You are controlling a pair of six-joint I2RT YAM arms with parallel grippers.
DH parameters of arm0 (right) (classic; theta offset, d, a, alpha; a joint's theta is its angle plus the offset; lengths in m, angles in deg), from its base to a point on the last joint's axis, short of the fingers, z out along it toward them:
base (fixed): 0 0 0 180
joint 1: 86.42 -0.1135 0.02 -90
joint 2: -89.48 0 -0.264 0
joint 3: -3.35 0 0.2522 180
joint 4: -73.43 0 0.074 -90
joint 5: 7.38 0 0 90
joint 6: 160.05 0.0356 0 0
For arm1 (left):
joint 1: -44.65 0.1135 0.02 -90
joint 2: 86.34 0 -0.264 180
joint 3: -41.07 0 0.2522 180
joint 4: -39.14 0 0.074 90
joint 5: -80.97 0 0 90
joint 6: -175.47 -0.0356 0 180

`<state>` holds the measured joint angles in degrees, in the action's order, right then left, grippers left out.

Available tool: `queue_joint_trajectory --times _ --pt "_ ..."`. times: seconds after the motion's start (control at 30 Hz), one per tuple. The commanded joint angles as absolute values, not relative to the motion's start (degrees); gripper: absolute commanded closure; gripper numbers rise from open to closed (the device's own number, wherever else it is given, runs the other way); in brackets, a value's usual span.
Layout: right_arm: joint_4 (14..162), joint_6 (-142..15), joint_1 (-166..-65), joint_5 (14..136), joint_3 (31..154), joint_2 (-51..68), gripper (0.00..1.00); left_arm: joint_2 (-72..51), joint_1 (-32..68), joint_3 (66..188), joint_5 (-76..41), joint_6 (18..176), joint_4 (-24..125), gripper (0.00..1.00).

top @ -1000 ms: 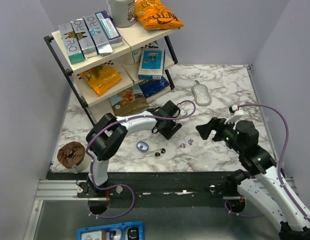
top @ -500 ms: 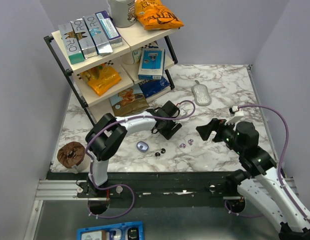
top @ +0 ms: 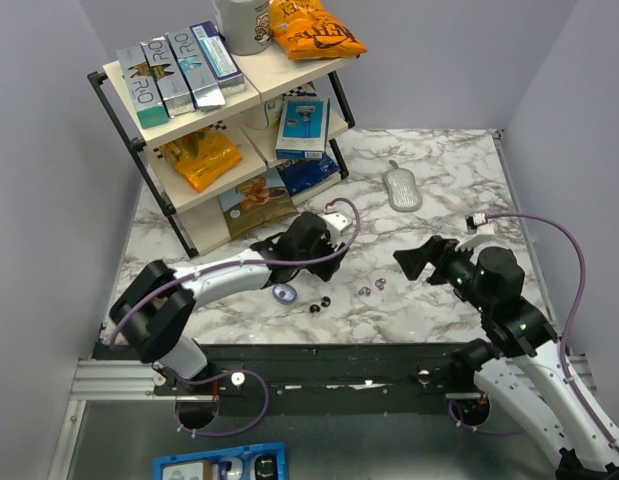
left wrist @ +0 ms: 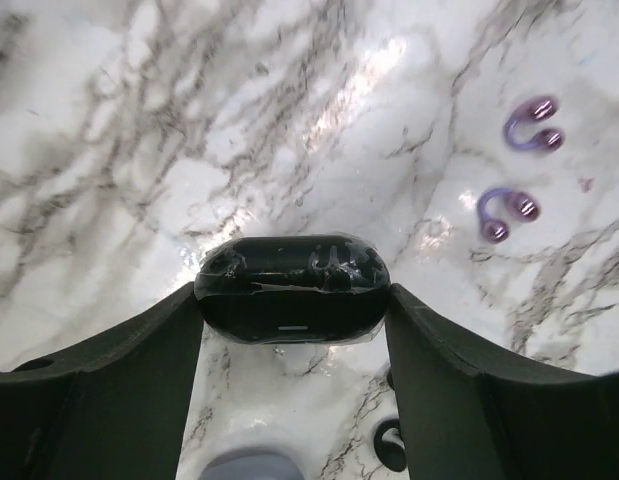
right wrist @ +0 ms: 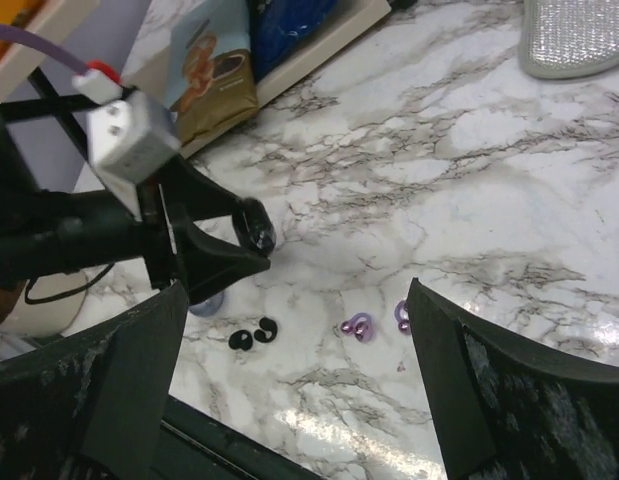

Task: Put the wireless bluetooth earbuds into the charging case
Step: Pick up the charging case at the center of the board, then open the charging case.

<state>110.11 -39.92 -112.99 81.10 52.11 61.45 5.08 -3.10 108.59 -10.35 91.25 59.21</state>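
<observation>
My left gripper [top: 322,264] [left wrist: 292,300] is shut on a glossy black oval object [left wrist: 292,290] [right wrist: 257,226] and holds it just above the marble. The lavender charging case [top: 284,293] lies closed beneath and near it. The case shows at the bottom edge of the left wrist view [left wrist: 251,466]. Two black earbuds [top: 319,304] [right wrist: 251,335] lie right of the case. Two purple earbuds [top: 372,288] [right wrist: 357,325] [left wrist: 534,122] lie further right. My right gripper [top: 414,262] [right wrist: 297,290] is open and empty, above and right of the purple pair.
A black-framed shelf rack [top: 229,100] with boxes and snack bags stands at the back left. A grey mesh pad [top: 402,188] [right wrist: 579,40] lies at the back. A brown round object [top: 141,308] sits at the front left. The table's front edge [top: 319,348] is near the earbuds.
My left arm has swung its elbow out to the left and the gripper has risen with the black oval object in it. The right gripper has barely moved.
</observation>
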Motion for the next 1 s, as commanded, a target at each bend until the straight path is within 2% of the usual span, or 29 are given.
queue_joint_trajectory --times 0.0,0.1,0.3,0.5,0.67,0.97 --pt "109.3 -40.2 -113.3 74.3 54.0 60.1 0.00 -7.4 -4.5 97.7 -10.8 93.3 34.0 1.00" --pt "109.7 -41.7 -113.3 69.4 54.7 57.2 0.00 -13.6 -7.3 86.6 -12.3 92.3 17.0 1.00" --pt "110.4 -46.9 -113.3 62.3 56.8 54.5 0.00 -15.9 -13.6 79.4 -13.3 85.7 7.8 1.00" --pt "112.7 -50.4 -114.9 56.3 58.5 49.0 0.00 -16.4 -18.6 76.8 -12.4 83.3 7.3 1.00" --pt "115.8 -52.6 -121.7 61.7 60.0 43.4 0.00 -16.6 -21.9 77.5 -9.8 79.1 9.8 1.00" --pt "112.7 -52.1 -122.9 59.8 59.5 40.7 0.01 -19.4 -24.9 75.9 -5.9 77.3 9.3 1.00"
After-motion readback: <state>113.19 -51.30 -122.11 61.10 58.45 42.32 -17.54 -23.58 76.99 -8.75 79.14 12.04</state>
